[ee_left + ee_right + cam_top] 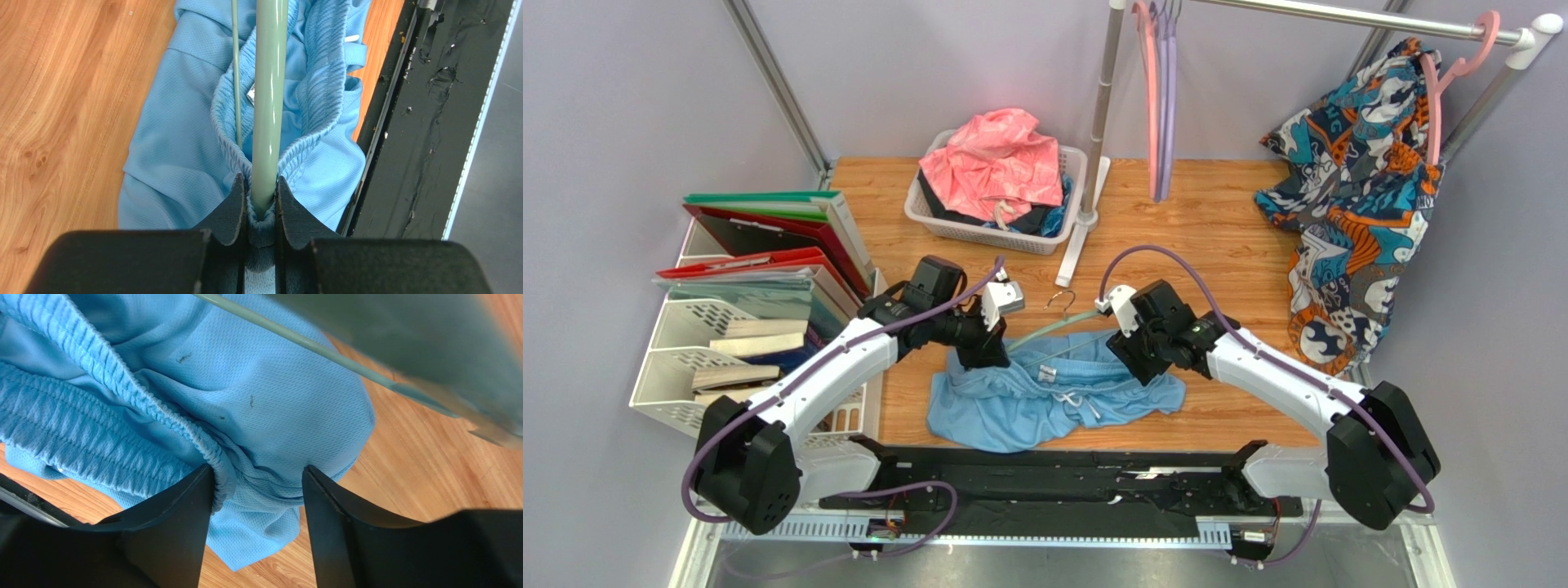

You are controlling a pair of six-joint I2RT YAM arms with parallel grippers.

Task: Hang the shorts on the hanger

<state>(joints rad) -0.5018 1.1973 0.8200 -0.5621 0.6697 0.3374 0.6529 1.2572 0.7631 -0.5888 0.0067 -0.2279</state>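
On the tabletop (1210,233), toward its near edge: shorts (1014,410) and hanger (269,92), both claws engaged.
Left claw (263,202) is pinched narrow on the hanger's rod with waistband fabric caught alongside; the rod runs into the waist opening. Right claw (258,474) stands wide, its 2 fingers straddling the bunched waistband at the shorts' other end.

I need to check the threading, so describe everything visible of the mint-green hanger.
The hanger is thin, smooth mint-green plastic: a thick bar with a thinner rod alongside it, and a curved hook that shows in the top view. It slants up to the right, only its left end inside the waistband of the shorts. The left gripper is shut on one end, with waistband fabric pinched in alongside.
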